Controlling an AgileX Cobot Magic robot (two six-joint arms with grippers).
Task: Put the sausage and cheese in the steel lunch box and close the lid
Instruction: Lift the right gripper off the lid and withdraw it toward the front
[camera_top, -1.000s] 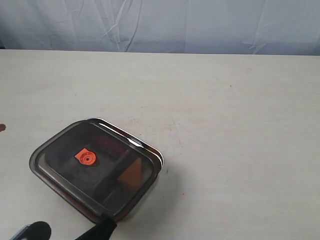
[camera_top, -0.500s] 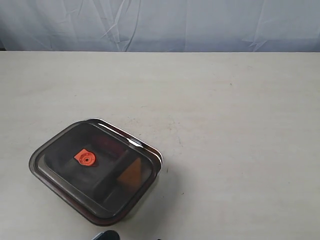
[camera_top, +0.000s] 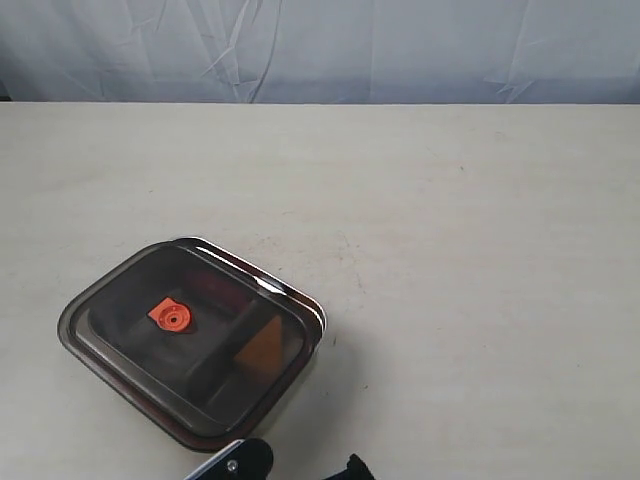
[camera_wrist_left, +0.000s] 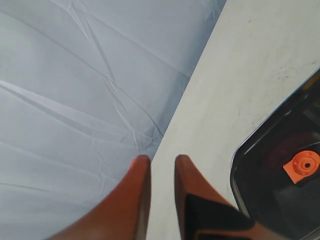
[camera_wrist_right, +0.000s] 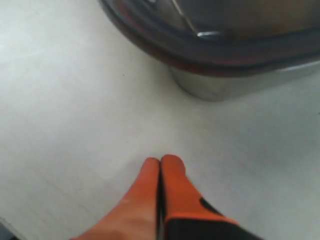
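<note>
We've got the lid (camera_top: 130, 310) on the lunch box (camera_top: 308, 303), just ahead of our clenched, empty right pincer (camera_wrist_right: 160, 161); the left pincer (camera_wrist_left: 161, 160) is parted, also empty.

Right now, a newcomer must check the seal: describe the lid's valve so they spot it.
On the table, lower left in the exterior view, the steel lunch box wears a dark lid. Its valve is small, round, bright orange, unlike the triangular cheese beneath.

Soft, even light is falling on the table (camera_top: 450, 250). Glare is glinting along the steel lunch box (camera_top: 292, 293) rim, and its faint shadow is spreading toward four o'clock. The right wrist view is blurring.
</note>
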